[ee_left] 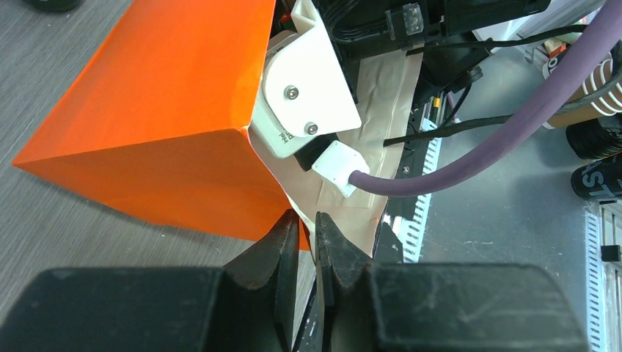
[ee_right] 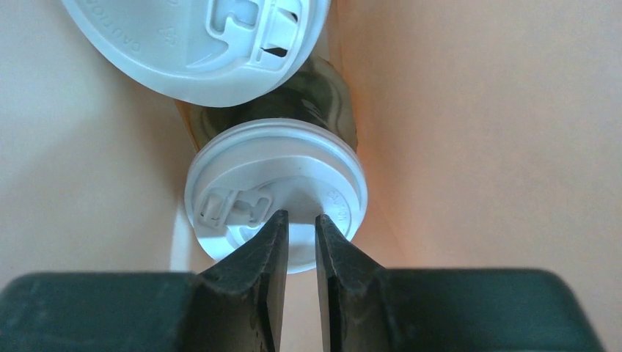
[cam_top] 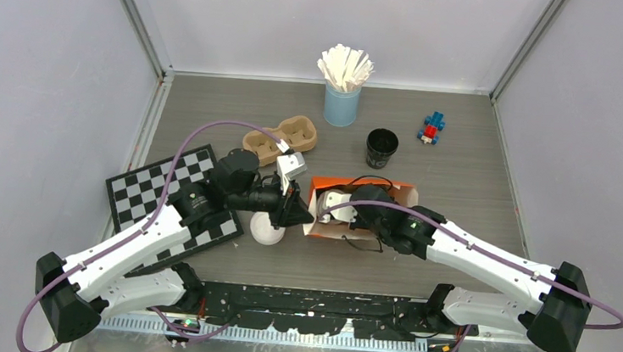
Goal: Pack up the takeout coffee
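Inside orange bag (cam_top: 364, 183), right arm (cam_top: 473, 249) outstretched.

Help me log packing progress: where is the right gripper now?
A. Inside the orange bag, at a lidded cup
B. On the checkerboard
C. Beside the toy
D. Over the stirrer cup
A: the right wrist view shows the right gripper at a lidded cup, between the pale inner walls of the orange bag.

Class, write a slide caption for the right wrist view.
Inside the bag, the right gripper, almost closed, points at a white-lidded cup, with a second lidded cup beside it.
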### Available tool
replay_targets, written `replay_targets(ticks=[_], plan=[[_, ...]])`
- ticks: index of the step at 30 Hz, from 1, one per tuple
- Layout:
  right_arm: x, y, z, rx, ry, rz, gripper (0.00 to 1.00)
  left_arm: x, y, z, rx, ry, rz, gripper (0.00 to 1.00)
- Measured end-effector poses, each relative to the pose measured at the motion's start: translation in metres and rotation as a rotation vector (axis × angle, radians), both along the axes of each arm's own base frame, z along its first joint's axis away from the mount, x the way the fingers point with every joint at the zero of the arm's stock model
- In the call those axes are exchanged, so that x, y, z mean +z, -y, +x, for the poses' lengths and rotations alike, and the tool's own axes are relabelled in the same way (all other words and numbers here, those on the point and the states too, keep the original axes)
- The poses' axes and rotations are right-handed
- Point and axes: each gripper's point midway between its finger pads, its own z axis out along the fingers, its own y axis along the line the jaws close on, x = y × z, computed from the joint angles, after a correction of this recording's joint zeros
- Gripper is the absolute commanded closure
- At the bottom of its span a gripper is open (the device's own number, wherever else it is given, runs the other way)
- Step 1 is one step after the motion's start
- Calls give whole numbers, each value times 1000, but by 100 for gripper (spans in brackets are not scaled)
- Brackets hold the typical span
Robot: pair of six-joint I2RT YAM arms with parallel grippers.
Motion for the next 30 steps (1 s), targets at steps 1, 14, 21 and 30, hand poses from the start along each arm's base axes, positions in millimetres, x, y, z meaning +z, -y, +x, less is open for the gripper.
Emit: replay_targets(ticks=[1, 14, 21, 30], plan=[[1, -1, 0, 0, 1, 4, 74, 0, 0, 0, 0, 1, -1, 85], [26, -8, -12, 43, -35, 91, 74, 3, 1, 1, -1, 2, 0, 85], [45, -13, -22, 80, -61, 157, 72, 3, 1, 3, 10, 2, 2, 85], [71, -25, -32, 76, -114, 272, 71, 8, 2, 9, 48, -24, 21, 85]])
